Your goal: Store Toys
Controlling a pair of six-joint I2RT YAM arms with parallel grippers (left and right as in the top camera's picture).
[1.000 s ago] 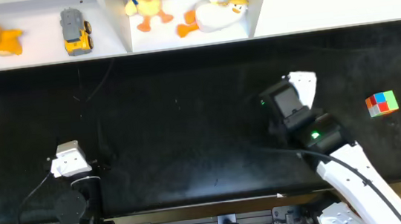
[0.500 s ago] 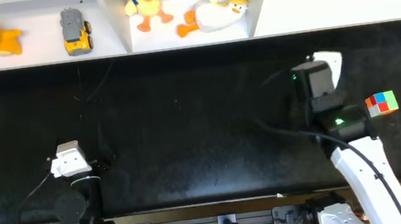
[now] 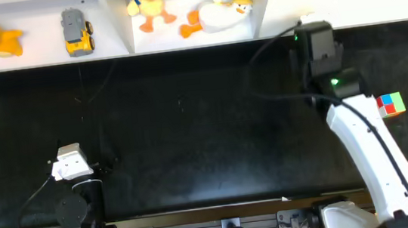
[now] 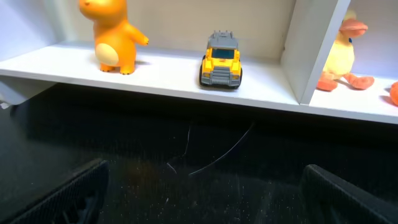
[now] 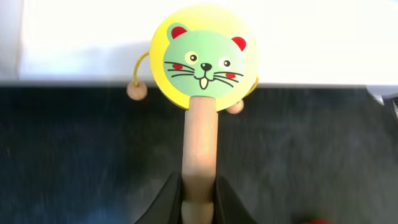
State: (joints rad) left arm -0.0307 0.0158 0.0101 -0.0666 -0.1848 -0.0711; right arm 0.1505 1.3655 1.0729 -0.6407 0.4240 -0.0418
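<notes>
Top view: the right arm has swung from the middle of the desk (image 3: 190, 130) up to its far edge, so the right end effector (image 3: 314, 34) now sits at the front of the right compartment of the shelf (image 3: 360, 6). A colour cube (image 3: 389, 104) lies on the desk near the right edge, just beside that arm. The left end effector (image 3: 68, 162) rests unmoved near the desk's front left corner. Left wrist view: its fingers are spread wide with nothing between them, facing a truck (image 4: 222, 59) and an orange toy (image 4: 115, 34) on the shelf. Right wrist view: the fingers pinch the wooden handle (image 5: 200, 137) of a cat-faced drum (image 5: 205, 59), whose head reaches the shelf's front lip. The carry looks nearly done. The drum probably needs to go further in before release, and the cube is not yet stored.
</notes>
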